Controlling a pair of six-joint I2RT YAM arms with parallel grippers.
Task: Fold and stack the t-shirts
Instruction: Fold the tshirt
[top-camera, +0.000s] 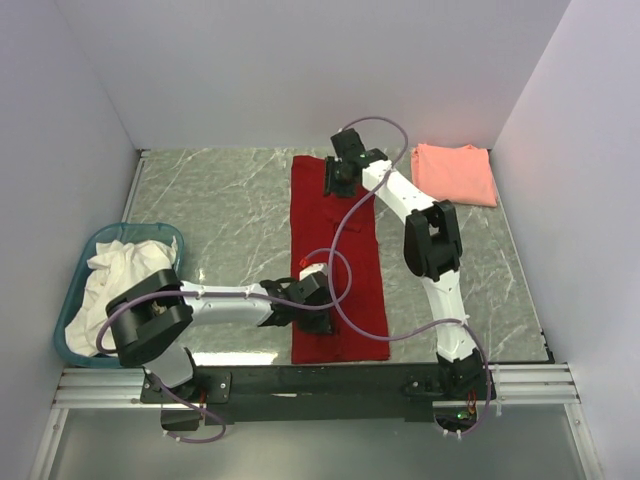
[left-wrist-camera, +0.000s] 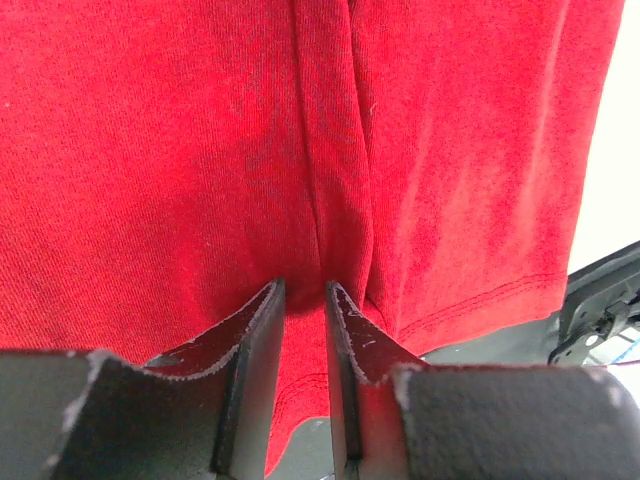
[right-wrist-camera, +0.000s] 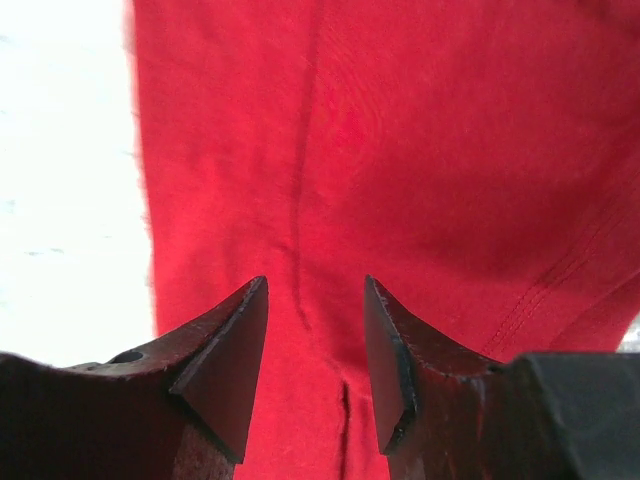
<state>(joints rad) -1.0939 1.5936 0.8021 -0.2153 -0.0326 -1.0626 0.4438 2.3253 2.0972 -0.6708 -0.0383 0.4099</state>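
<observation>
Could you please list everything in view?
red shirt: 1, deep red, folded strip mid-table
pink shirt: 1, salmon, folded, far right corner
basket: 1, teal, near left edge
white cloth: 1, white, in basket
table: 1, grey marbled
cables: 2, purple, along the arms
left arm: 1, white and black, reaches strip's near end
right arm: 1, white and black, reaches its far end
left gripper: 1, black, fingers close together at the red shirt's hem
right gripper: 1, black, open over the red shirt

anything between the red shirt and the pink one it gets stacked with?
Nothing visible lies on the marble table between the deep red t-shirt and the folded salmon-pink t-shirt. Only the right arm itself crosses above that gap.
</observation>
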